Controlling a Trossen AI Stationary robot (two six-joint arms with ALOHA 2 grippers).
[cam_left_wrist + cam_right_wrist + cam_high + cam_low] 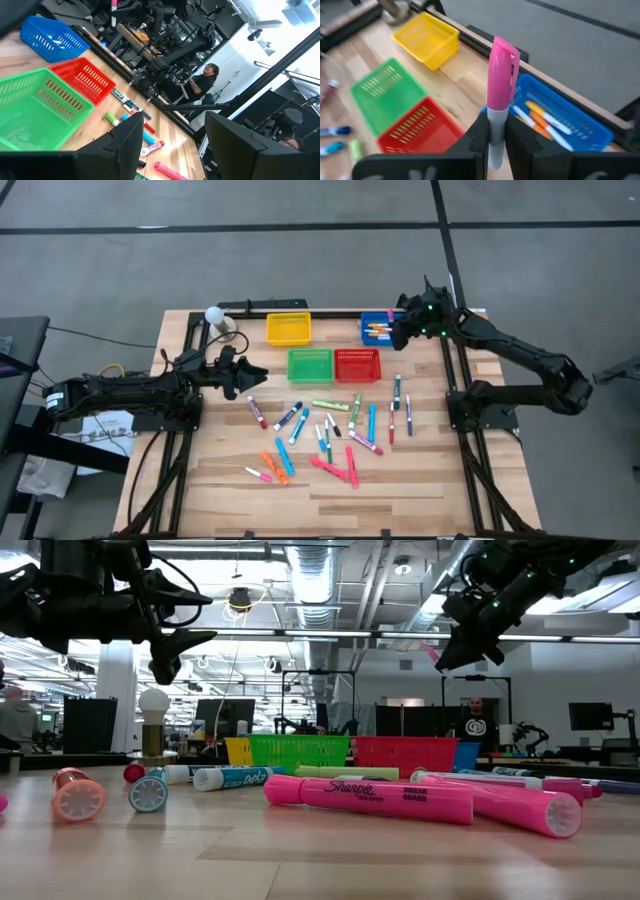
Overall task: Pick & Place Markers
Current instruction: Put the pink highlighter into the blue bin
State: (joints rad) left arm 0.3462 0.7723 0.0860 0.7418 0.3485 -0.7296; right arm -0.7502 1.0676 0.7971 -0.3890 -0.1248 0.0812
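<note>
Two arms are in my feed. My right gripper hangs above the blue basket at the table's one o'clock corner, jaws clenched on a pink-capped marker that stands upright between the fingers, cap up. Inside that basket I see a few orange and white markers already lying flat. My left gripper waits over the nine o'clock side of the table, just short of the green basket, fingers spread and nothing between them. The loose markers lie scattered on the wood at the six o'clock side of the green and red baskets, pink, blue, green, orange and red mixed together, some touching or crossing. A yellow basket sits at twelve o'clock, near the back rail. From table height, a fat pink marker lies closest to the lens.
</note>
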